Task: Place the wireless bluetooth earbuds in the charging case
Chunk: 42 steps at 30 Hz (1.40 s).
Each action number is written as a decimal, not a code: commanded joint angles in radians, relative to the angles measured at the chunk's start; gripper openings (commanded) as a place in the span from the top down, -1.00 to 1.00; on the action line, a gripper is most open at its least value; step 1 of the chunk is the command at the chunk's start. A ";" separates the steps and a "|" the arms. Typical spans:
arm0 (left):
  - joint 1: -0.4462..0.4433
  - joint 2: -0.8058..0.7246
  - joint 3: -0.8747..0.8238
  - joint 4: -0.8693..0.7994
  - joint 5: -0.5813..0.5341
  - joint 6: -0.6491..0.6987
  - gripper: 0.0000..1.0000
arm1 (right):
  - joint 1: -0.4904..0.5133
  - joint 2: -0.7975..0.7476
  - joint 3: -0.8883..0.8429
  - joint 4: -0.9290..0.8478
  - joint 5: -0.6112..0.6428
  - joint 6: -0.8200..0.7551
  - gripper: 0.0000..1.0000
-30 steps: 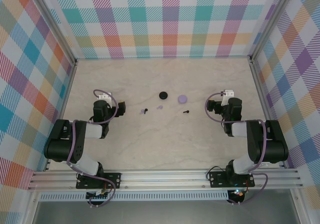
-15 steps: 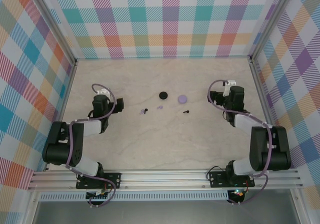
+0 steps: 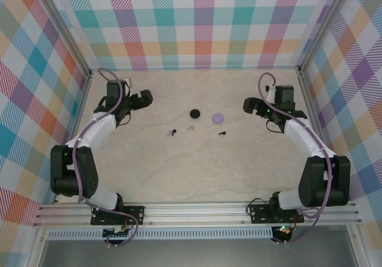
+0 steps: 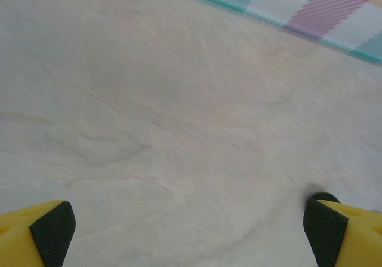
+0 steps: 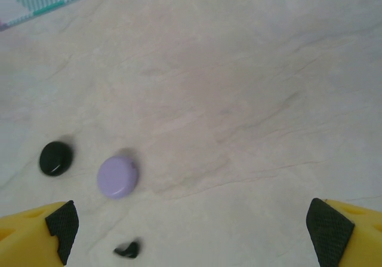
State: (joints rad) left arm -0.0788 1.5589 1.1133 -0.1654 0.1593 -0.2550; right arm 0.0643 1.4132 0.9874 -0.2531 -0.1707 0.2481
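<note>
Enclosure: pale marbled worktop [image 3: 197, 165] boxed in by pastel plaid walls [image 3: 203, 22]. Mid-worktop, tiny buds lie loose, none in a case: a black stemmed earbud [image 3: 222, 133] furthest right, a lilac stemmed earbud [image 3: 191, 127] in the middle, and a black-and-lilac pair of buds [image 3: 173, 132] close together on the left. Stem directions too small to tell. Just behind them sit the round black puck case [image 3: 194, 113] and round lilac puck case [image 3: 218, 117], side by side but apart, both looking closed. The right claw [image 3: 249, 106] is released, jaws wide with nothing between them. It sits right of the lilac case, and the lone black bud lies near it, left and toward the bases. The left claw [image 3: 143, 98] is also released and bare, left of and behind the pair. Judgement: right arm is nearer the lone black bud, left arm nearer the pair. Nothing blocks either reach, but closed cases would need opening first
</note>
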 commanded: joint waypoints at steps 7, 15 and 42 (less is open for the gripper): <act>-0.108 0.166 0.147 -0.237 0.214 -0.153 -0.99 | 0.191 0.222 0.252 -0.214 -0.202 0.062 -1.00; -0.174 0.254 0.204 -0.231 0.255 -0.221 -0.69 | 0.310 0.484 0.546 -0.362 -0.236 0.089 -0.50; -0.253 0.552 0.405 -0.126 0.380 -0.362 -0.11 | 0.341 0.970 1.066 -0.655 -0.335 0.184 0.42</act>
State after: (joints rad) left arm -0.3260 2.0846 1.4807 -0.3069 0.5072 -0.5941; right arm 0.3931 2.3486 1.9968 -0.8547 -0.4774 0.4137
